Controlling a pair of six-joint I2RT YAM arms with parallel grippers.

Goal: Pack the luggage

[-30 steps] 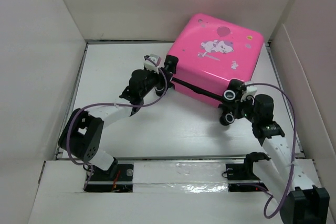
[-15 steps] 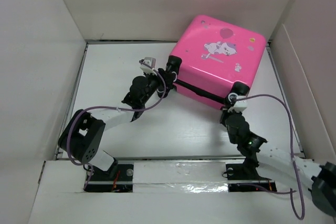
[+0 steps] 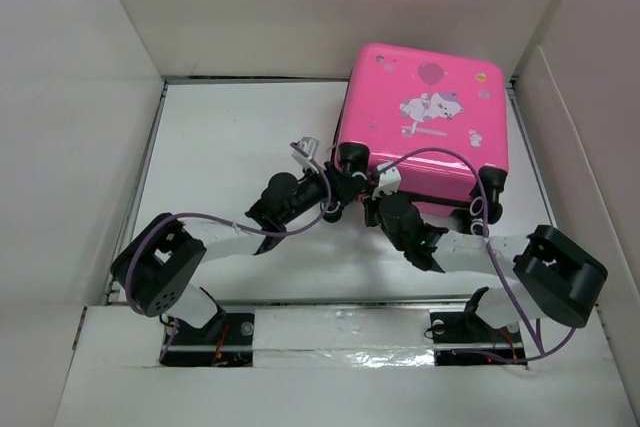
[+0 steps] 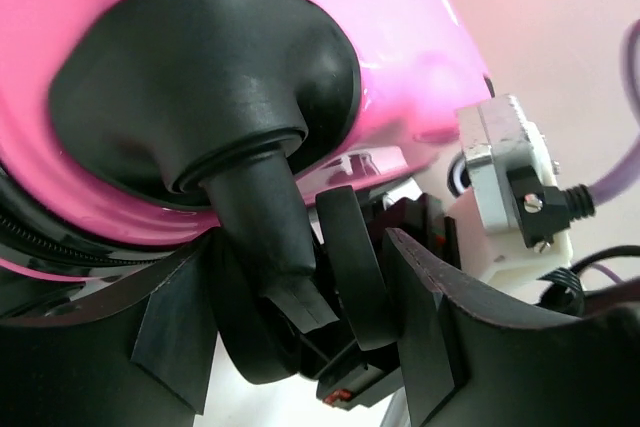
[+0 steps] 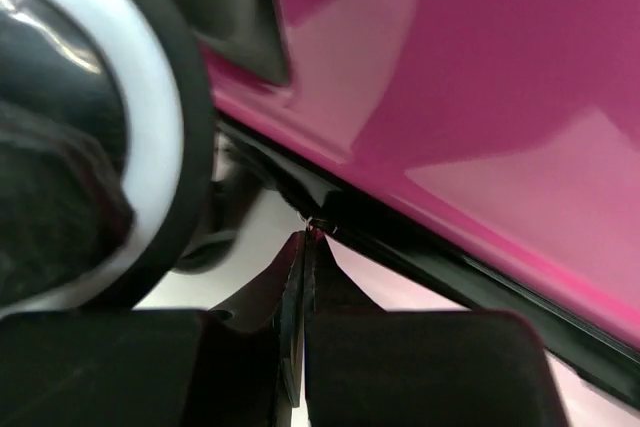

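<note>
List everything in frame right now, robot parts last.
luggage: 1, hot pink with cartoon print, far right of the table, lying flat, closed.
wheels: at least 2, black, at the luggage's near corners.
table: 1, white, under the luggage and both arms.
walls: white panels on the left, far and right sides.
cables: 2, purple, one along each arm.
left gripper: black, fingers either side of the near-left wheel, apparently clamped on it.
right gripper: black, shut, tips at the black seam on the luggage's near edge.
</note>
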